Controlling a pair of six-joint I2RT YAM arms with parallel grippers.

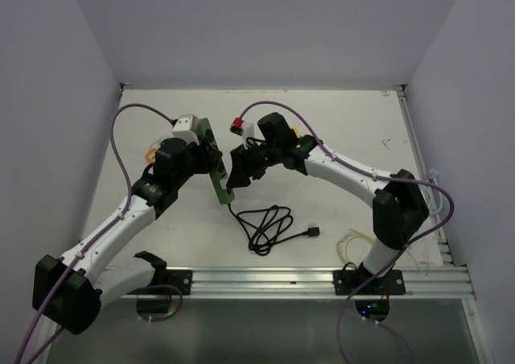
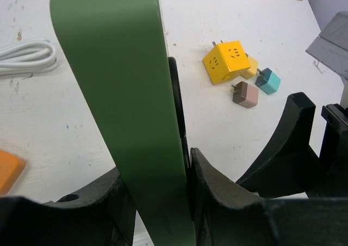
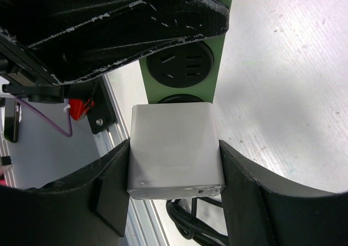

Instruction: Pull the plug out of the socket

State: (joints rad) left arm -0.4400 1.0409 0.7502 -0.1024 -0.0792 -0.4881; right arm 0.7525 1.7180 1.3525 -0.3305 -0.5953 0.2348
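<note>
Lying nearest the arm bases, a coiled black cord [image 1: 269, 225] rests on the desk [image 1: 354, 138], one end running up to the near tip of the green power strip [image 2: 125, 93]. Just beyond it, the right pincer [image 1: 239, 173] pinches the pale grey square plug [image 3: 174, 151] from both sides. The plug sits flush against the strip's socket face, below an uncovered black socket [image 3: 179, 61]; its pins are hidden. The left pincer [image 2: 160, 191] is clamped across the strip's socket face and back, and holds it tilted above the desk. Farther off, a yellow cube adapter [image 2: 227, 61], a brown adapter [image 2: 246, 93] and a teal adapter [image 2: 268, 81] lie close together.
</note>
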